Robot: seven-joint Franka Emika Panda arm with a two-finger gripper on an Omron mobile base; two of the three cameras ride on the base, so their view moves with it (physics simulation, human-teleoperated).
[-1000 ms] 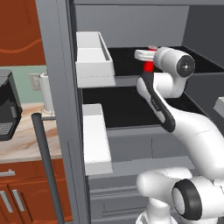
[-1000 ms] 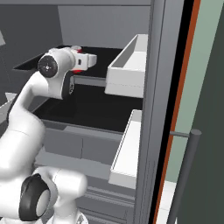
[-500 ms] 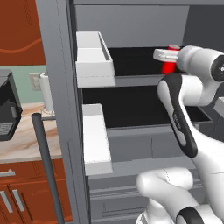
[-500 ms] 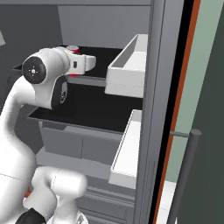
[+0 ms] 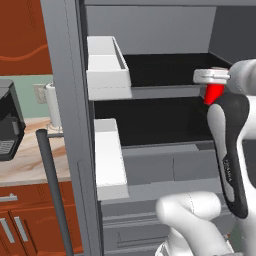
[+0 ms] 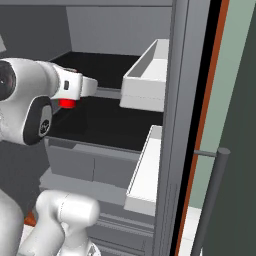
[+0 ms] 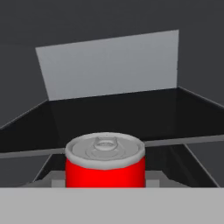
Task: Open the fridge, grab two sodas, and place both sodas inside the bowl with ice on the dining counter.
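i have a red can (image 7: 105, 165) between my fingers, gripper (image 5: 212, 84) partly closed on its sides, and it sits right in front of my hand camera with the silvery top and pull tab facing up. so the can stands upright, long axis vertical, lid toward the ceiling. from the left base view the can (image 5: 213, 93) hangs just below my white hand, out in front of the fridge (image 5: 65, 100) shelves, level with the edge of the upper dark shelf; from the right base view only a red sliver of it (image 6: 66, 103) peeks under the hand. the fridge door stands open, white bins (image 5: 106, 68) on its inside. by my judgement a can like this is light and stiff, but smooth and round, so it could slip or twist if i squeeze too little; too much could dent the thin wall. the mid-height of the body, fingers on opposite sides, is the best hold, and that seems to be where i have it. i cannot see my fingertips themselves.
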